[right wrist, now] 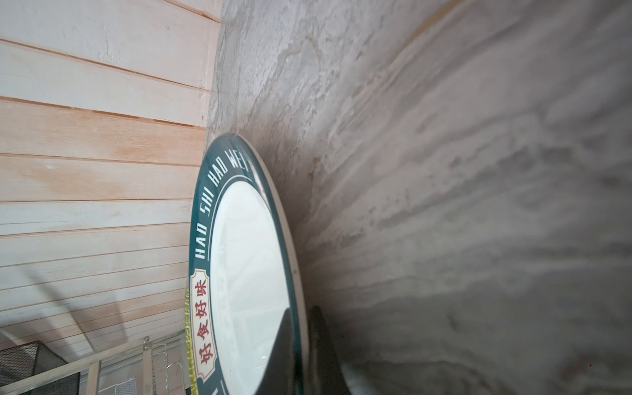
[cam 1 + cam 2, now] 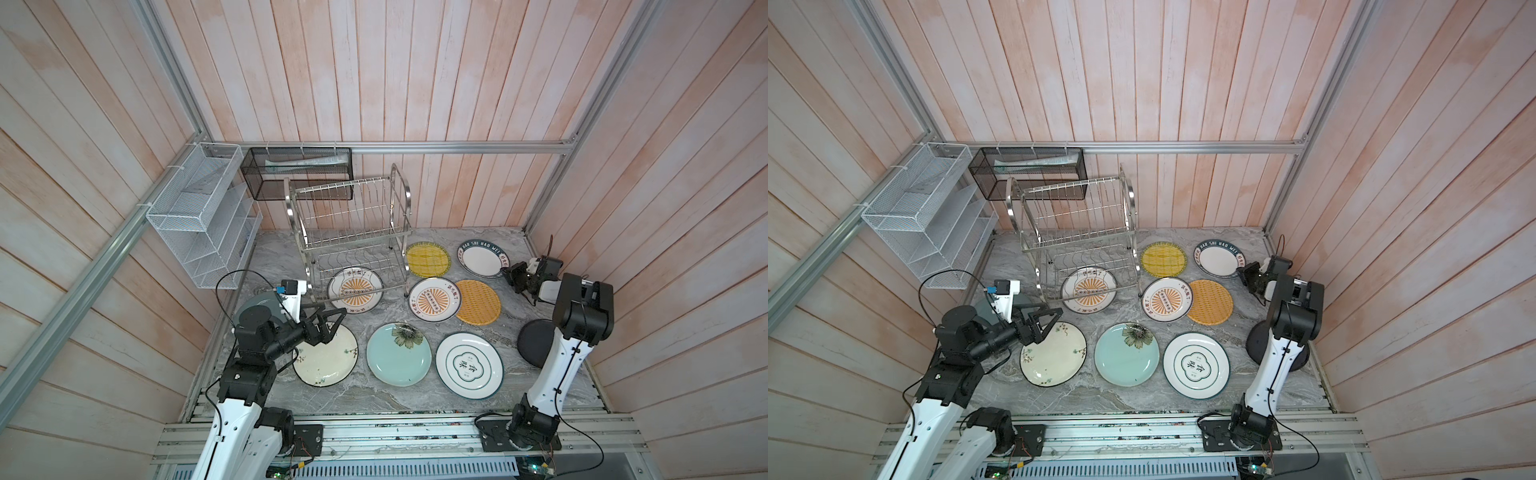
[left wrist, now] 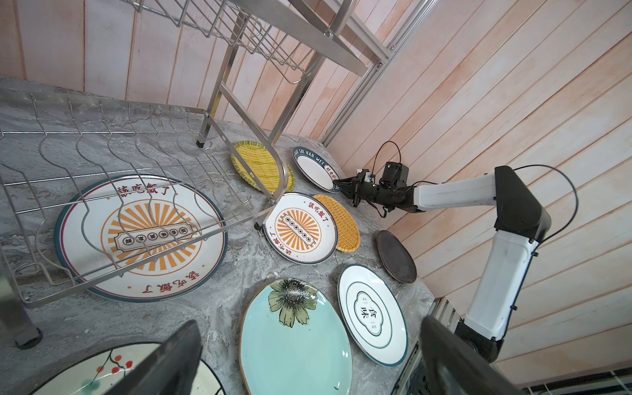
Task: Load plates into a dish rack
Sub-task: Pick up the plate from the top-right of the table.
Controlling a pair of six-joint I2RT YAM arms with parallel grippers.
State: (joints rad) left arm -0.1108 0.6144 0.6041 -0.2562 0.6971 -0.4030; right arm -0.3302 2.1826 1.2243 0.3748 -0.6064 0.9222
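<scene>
The steel dish rack (image 2: pixel 353 224) (image 2: pixel 1075 224) (image 3: pixel 219 113) stands at the back with no plate in its slots. Several plates lie flat on the marble table. My right gripper (image 2: pixel 508 274) (image 2: pixel 1244 272) (image 1: pixel 302 349) is shut on the near rim of the white lettered plate (image 2: pixel 482 259) (image 1: pixel 246 256), one finger on top and one beneath. My left gripper (image 2: pixel 332 320) (image 2: pixel 1050 316) (image 3: pixel 311 323) hangs open and holds nothing, above the cream floral plate (image 2: pixel 328 361), near the pale blue plate (image 3: pixel 294 342).
A sunburst plate (image 2: pixel 355 289) lies under the rack's lower tier, another (image 2: pixel 434 299) beside it. The yellow woven (image 2: pixel 428 259), orange woven (image 2: pixel 478 302), green-emblem (image 2: pixel 469 365), black (image 2: pixel 536 343) and grey (image 2: pixel 253 303) plates surround them. A white mesh shelf (image 2: pixel 199 216) and a black mesh box (image 2: pixel 297 172) hang on the walls.
</scene>
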